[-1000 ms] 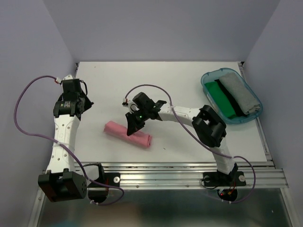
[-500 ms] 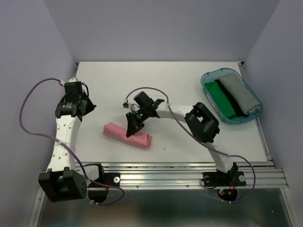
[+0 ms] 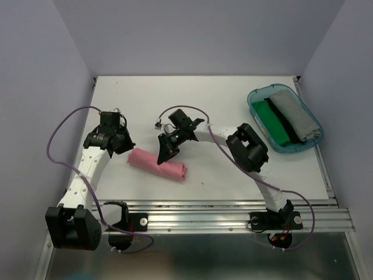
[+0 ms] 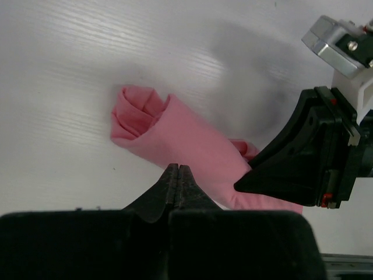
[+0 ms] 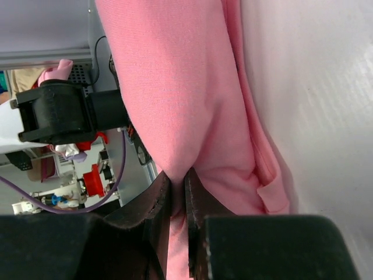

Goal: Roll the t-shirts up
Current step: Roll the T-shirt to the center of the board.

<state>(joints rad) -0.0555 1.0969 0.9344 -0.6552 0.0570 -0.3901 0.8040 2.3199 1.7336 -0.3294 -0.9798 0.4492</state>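
Note:
A salmon-pink t-shirt (image 3: 157, 165) lies rolled into a tube on the white table, its spiral end (image 4: 135, 111) facing left. My right gripper (image 3: 163, 155) is shut on a fold of the pink t-shirt (image 5: 192, 105) near the roll's middle; cloth is pinched between its fingers (image 5: 178, 192). My left gripper (image 3: 129, 147) is shut with nothing between its jaws, its tips (image 4: 178, 170) above the roll's left end. Green (image 3: 271, 121) and grey (image 3: 295, 114) t-shirts lie folded in the teal tub.
The translucent teal tub (image 3: 256, 95) stands at the back right of the table. The right arm's black finger mount (image 4: 309, 157) sits close beside the left gripper over the roll. A metal rail (image 3: 204, 213) runs along the table's near edge.
My left arm has swung right from the table's left side to the roll's left end, and its jaws have closed. The right gripper has stayed on the roll.

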